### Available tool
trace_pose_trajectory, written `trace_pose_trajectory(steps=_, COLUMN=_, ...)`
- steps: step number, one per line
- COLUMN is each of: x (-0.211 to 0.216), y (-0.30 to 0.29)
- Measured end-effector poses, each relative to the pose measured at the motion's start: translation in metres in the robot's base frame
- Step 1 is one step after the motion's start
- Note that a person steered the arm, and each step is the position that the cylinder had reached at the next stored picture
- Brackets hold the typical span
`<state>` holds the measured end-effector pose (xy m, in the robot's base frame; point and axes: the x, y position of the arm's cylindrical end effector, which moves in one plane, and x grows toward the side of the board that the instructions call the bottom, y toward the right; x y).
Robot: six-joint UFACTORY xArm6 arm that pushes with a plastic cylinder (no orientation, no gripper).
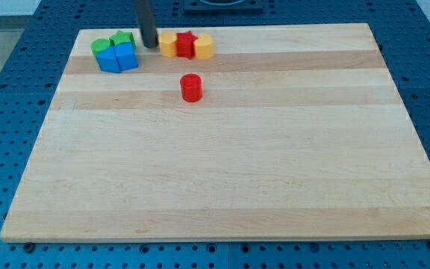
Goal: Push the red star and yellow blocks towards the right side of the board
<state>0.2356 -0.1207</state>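
The red star (187, 43) sits near the view's top, left of centre, between two yellow blocks: one (168, 44) touching its left side and one (204, 47) touching its right. My tip (148, 44) is just left of the left yellow block, close to it or touching it. The rod rises from the tip out of the view's top.
A cluster of two green blocks (110, 42) and two blue blocks (118, 57) lies left of my tip. A red cylinder (191, 87) stands alone below the star group. The wooden board (222, 164) lies on a blue perforated table.
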Motion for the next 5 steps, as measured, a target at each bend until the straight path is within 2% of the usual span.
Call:
trace_pose_trajectory(steps=4, x=0.001, y=0.034)
trace_pose_trajectory(steps=5, x=0.001, y=0.063)
